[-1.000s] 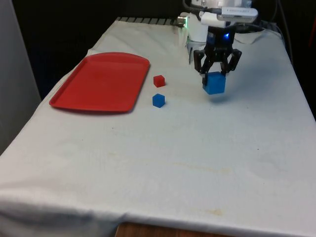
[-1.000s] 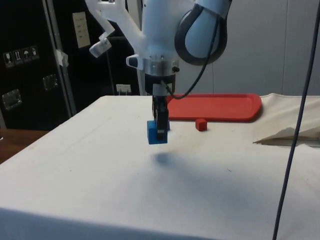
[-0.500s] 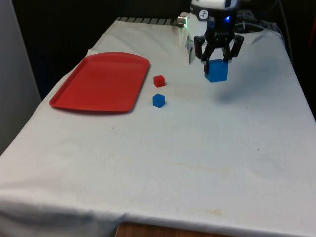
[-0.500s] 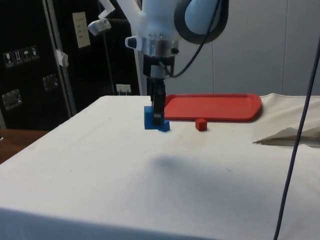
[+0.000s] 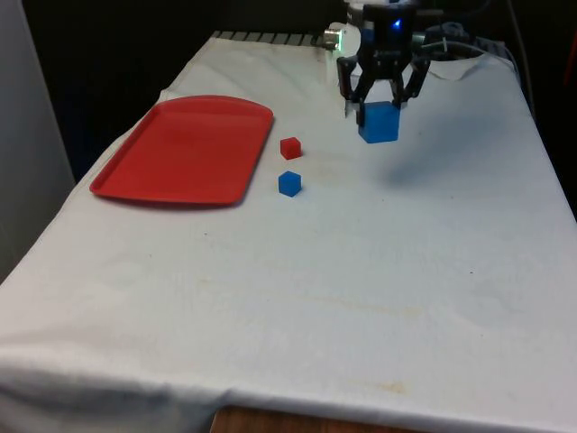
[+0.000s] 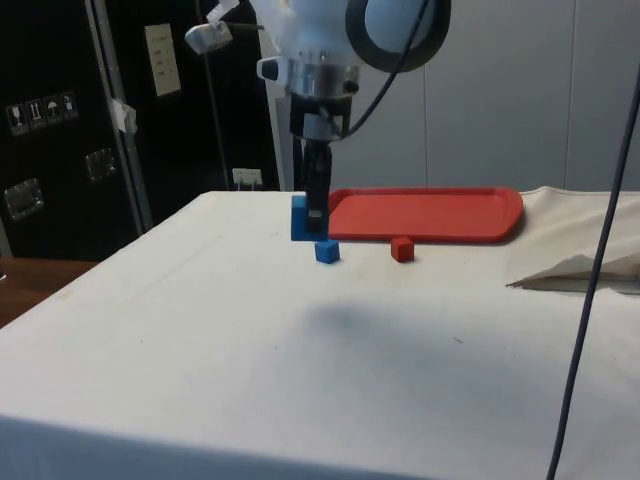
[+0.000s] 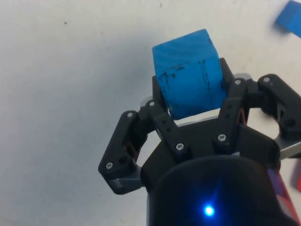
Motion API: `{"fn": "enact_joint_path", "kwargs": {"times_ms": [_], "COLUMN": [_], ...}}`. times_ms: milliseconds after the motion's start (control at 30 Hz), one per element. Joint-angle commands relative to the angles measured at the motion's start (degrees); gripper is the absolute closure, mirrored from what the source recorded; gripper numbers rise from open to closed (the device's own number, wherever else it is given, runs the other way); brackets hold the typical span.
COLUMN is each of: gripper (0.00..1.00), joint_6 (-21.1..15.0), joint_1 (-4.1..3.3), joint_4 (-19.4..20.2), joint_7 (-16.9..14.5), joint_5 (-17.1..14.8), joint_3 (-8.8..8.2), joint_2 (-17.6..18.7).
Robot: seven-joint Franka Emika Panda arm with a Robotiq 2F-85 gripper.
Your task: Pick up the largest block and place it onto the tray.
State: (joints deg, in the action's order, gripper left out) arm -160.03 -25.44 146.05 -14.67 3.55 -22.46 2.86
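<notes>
The pincer [image 5: 380, 101] is pinching the large blue block [image 5: 379, 122] between its two fingers and carries it in the air, clear of the tabletop [image 5: 361, 271]; a soft shadow on the cloth below and to the front view's right confirms the block is off the surface. In the wrist view the fingers [image 7: 160, 101] press on opposite faces of the block [image 7: 189, 73], a grip that looks firm enough for transport. The red tray [image 5: 185, 149] lies flat toward the front view's left, well apart from the held block. Between them on the cloth rest a small red cube [image 5: 290, 147] and a small blue cube [image 5: 288, 183], close together and just beside the tray's near edge. The side view shows the block [image 6: 303, 218] hanging above the level of the small blue cube [image 6: 326, 252], a height that should let it pass over both cubes. Judged from this arrangement, the pick is done and the carry toward the tray remains, followed by lowering and release.
</notes>
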Motion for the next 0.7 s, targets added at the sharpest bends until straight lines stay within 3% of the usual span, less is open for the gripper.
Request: {"fn": "enact_joint_path", "kwargs": {"times_ms": [0,200,467,500,667], "gripper": [1.0,1.0,1.0,1.0,1.0], "joint_6": [0.06,0.0,0.11,0.0,0.0], "joint_1": [0.23,0.52,1.43,1.2,1.6], "joint_4": [0.17,0.0,0.23,0.0,0.17], "joint_7": [-0.4,-0.97,-3.61,-2.92,-4.98], "joint_5": [-0.11,-0.06,-0.86,-0.06,-0.8], "joint_3": [-0.29,-1.6,-3.95,-4.18,-5.56], "joint_2": [-0.34,0.0,-0.4,0.0,-0.29]}}
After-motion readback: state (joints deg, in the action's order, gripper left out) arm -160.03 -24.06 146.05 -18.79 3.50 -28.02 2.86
